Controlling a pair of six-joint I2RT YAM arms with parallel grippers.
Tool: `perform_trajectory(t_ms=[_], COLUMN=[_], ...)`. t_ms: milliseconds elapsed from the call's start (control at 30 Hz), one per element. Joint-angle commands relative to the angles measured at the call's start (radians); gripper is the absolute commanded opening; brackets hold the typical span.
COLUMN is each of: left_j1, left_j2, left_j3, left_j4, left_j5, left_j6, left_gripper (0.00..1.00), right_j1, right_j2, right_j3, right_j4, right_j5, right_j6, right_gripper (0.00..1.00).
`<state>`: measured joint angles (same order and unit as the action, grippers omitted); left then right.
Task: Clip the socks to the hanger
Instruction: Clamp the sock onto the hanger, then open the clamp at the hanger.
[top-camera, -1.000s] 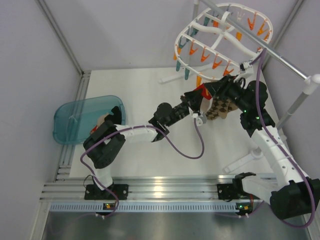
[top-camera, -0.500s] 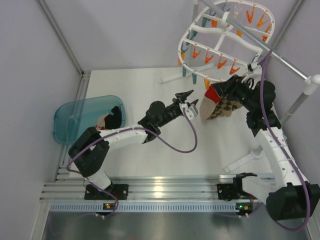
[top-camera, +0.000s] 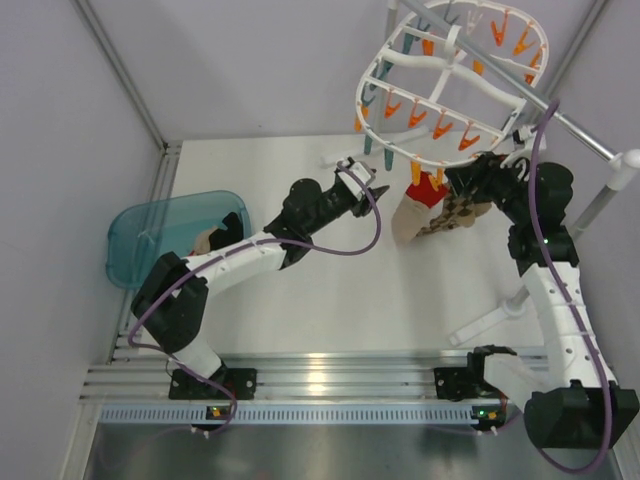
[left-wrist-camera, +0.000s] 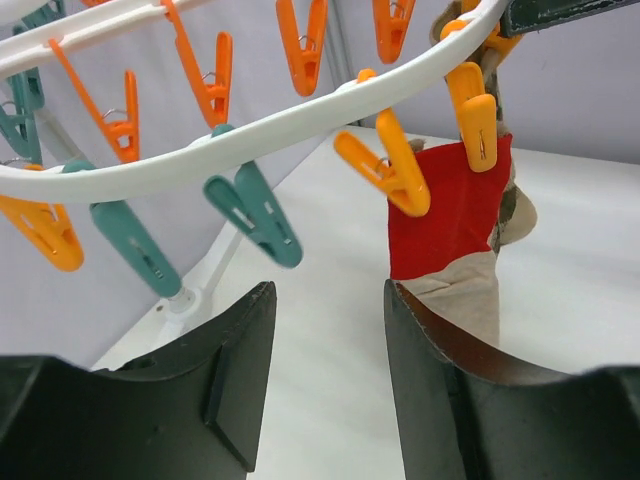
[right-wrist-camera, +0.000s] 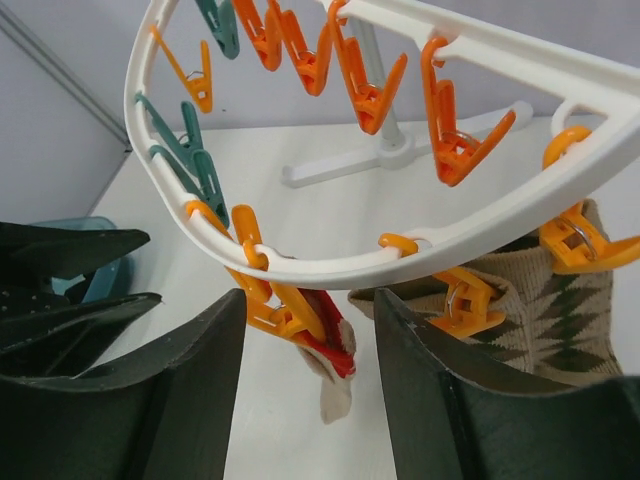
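**Two socks up**

The red-and-cream sock hangs from an orange peg on the hanger, just ahead of the left gripper and the right gripper, both spread apart and empty. I see an argyle sock clipped too.

Top view, contents.
- Hanger: white oval frame, upper right of frame, tilted, rimmed with orange and teal pegs; it hangs on a grey metal rail.
- Sock: red end uppermost at the orange pegs on the hanger's lower rim, cream part hanging below.
- Argyle sock: just right of it, touching.
- Left end effector: centre of frame, just left of the sock, apart from it.
- Right end effector: right of the socks, under the rim.
- Teal basin: left on the white desk, contents partly hidden by the left arm.
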<state>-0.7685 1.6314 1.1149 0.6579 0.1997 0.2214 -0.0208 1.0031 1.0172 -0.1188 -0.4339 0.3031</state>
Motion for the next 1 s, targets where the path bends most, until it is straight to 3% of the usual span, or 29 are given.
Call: perform_trajectory(t_ms=[0, 133, 400, 633, 800, 967], left_j1=[0.005, 0.014, 0.069, 0.100, 0.141, 0.132], left_j2=[0.002, -0.004, -0.018, -0.002, 0.021, 0.079], left_j3=[0.036, 0.039, 0.057, 0.108, 0.167, 0.215], left_j4=[-0.001, -0.009, -0.026, -0.047, -0.072, -0.049], left_j5=[0.023, -0.003, 0.145, 0.139, 0.349, 0.516], left_j6=[-0.097, -0.123, -0.178, -0.217, -0.179, -0.299], left_gripper=[0.52, 0.52, 0.51, 0.50, 0.45, 0.37], right_j1=[-0.034, -0.045, -0.071, -0.102, -0.116, -0.116], right_j2=[-0.027, -0.029, -0.020, -0.046, -0.086, -0.118], right_j3=[0.055, 0.046, 0.066, 0.083, 0.086, 0.067], right_j4=[-0.024, -0.024, 0.011, -0.004, -0.025, -0.042], right_j5=[0.035, 0.078, 0.153, 0.190, 0.146, 0.066], right_j6=[-0.053, -0.071, -0.093, -0.110, -0.114, -0.095], right_gripper=[0.53, 0.53, 0.53, 0.54, 0.54, 0.53])
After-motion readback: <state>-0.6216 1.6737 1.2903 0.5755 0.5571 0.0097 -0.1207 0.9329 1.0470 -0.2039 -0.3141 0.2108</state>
